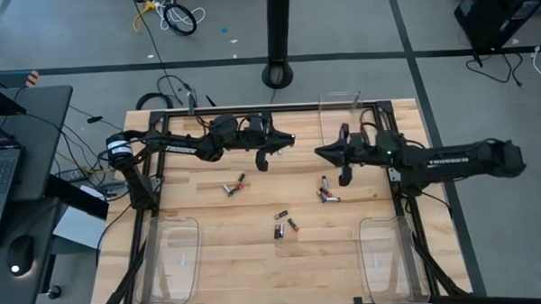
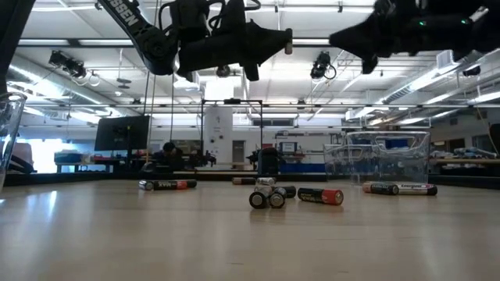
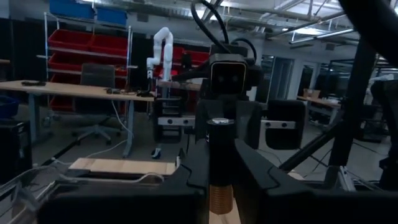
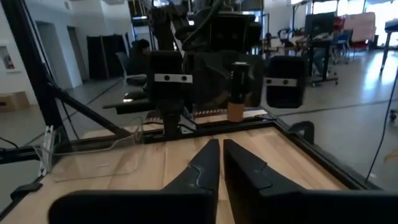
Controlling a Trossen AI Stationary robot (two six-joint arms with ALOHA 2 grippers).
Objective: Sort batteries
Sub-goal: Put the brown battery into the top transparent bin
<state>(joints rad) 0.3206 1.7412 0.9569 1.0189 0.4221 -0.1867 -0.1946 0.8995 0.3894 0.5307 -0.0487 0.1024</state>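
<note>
Several batteries (image 1: 234, 185) lie loose between the empty-looking trays (image 1: 173, 255); sorting has barely begun. Left gripper (image 1: 269, 157) pinches one battery; right gripper (image 1: 345, 177) hovers closed, empty.

Both my arms are matte black and chunky. Right arm (image 1: 460, 159) has white lettering along its link; left arm (image 1: 175, 144) carries a white-banded joint at its 9 o'clock end.

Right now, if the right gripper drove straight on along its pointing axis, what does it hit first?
Likely the left gripper, facing the right gripper head-on and holding an upright battery. The gap between looks free, though depth is unclear.
</note>
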